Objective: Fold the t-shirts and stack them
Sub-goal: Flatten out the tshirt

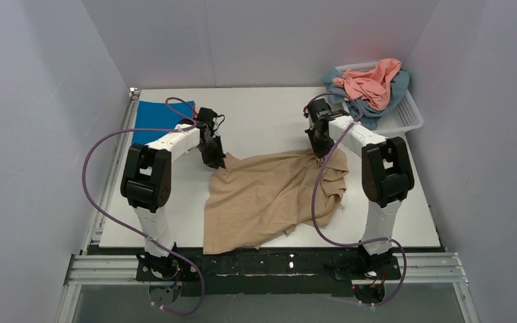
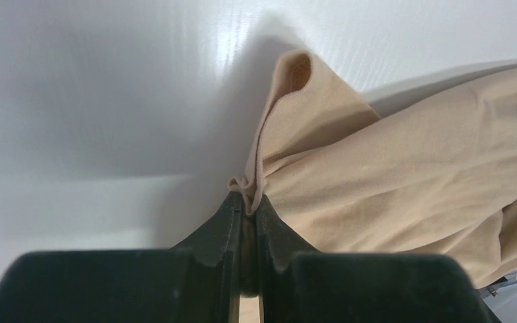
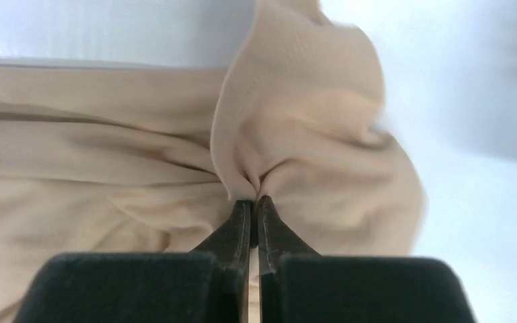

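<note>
The left jaws pinch one far corner of the tan shirt. The right jaws pinch the other, on the bench.

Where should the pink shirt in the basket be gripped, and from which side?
Probably pinch a raised fold at the top of the salmon-pink shirt, coming straight down from above. It lies crumpled on the teal-blue shirt inside the basket, whose walls block a sideways approach.

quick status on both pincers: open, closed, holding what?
Left pincer: closed, pinching an edge of the tan t-shirt.
Right pincer: closed, pinching a fold of the same tan t-shirt.
</note>
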